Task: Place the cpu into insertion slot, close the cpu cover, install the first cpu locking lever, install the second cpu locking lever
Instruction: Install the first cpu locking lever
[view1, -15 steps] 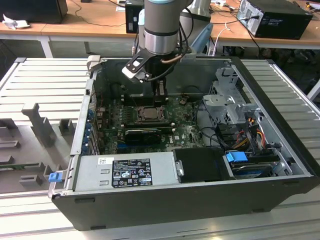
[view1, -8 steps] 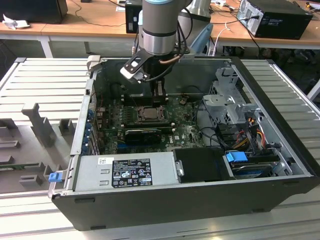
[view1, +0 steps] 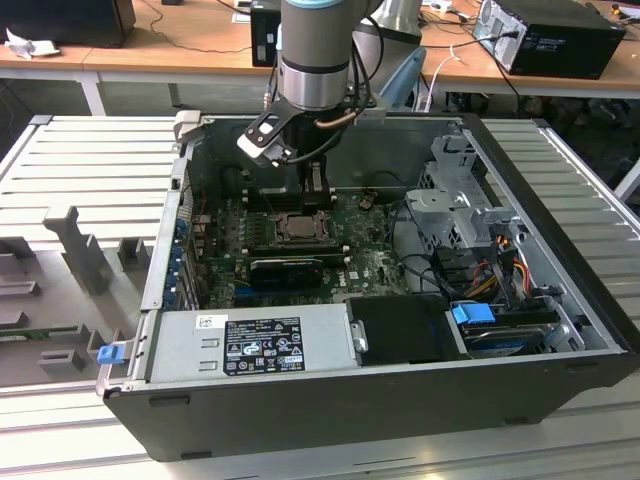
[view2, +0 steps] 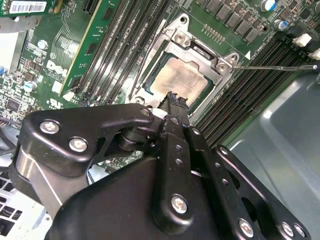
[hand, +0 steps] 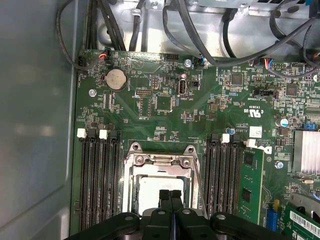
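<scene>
Grey ribbed surface carries the open computer case (view1: 330, 400). We find the cpu (view2: 182, 77) seated in the insertion slot (view1: 297, 228), with the cpu cover (hand: 161, 160) down over it. Our tool (view2: 174, 97) hovers just above, fingers pressed together and empty, probably set for pushing.

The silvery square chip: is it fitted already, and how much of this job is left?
Looks done: the silvery-tan square chip lies in place, and the thin silvery metal frame plate seems folded down around it. In hand: nothing; the black end effector, fingers together, hovers over the chip's edge. Left: a thin wire lever sticks out sideways, apparently unlatched.
</scene>
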